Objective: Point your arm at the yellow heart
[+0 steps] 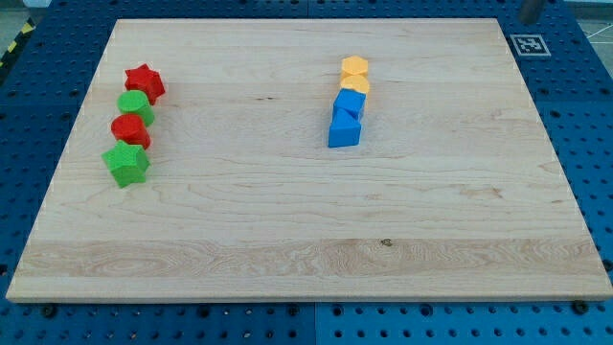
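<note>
Two yellow blocks sit right of the board's middle, near the view's top. The upper one (353, 67) looks like a hexagon. The one just below it (353, 85) looks like the yellow heart, though its shape is hard to make out. A blue block (351, 103) touches it from below. A blue triangle-like block (344, 130) ends the column. A grey rod end, which seems to be my tip (528, 18), shows at the view's top right edge, beyond the board's corner and far to the right of the yellow blocks.
At the view's left stands a column of blocks: a red star (145, 83), a green round block (134, 103), a red round block (130, 129) and a green star (126, 164). A black-and-white marker tag (529, 44) lies off the wooden board (306, 230) at the top right.
</note>
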Controlling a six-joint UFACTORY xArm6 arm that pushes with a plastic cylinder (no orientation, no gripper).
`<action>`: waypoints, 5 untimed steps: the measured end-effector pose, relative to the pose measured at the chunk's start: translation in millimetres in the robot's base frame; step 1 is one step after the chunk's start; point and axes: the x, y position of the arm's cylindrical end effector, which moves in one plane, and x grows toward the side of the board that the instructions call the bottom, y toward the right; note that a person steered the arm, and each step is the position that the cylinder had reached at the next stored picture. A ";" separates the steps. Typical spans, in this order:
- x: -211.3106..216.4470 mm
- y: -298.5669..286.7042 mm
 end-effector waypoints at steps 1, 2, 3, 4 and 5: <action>-0.1 0.0; -0.1 -5.1; 9.0 -50.8; 9.0 -51.7; 41.9 -110.9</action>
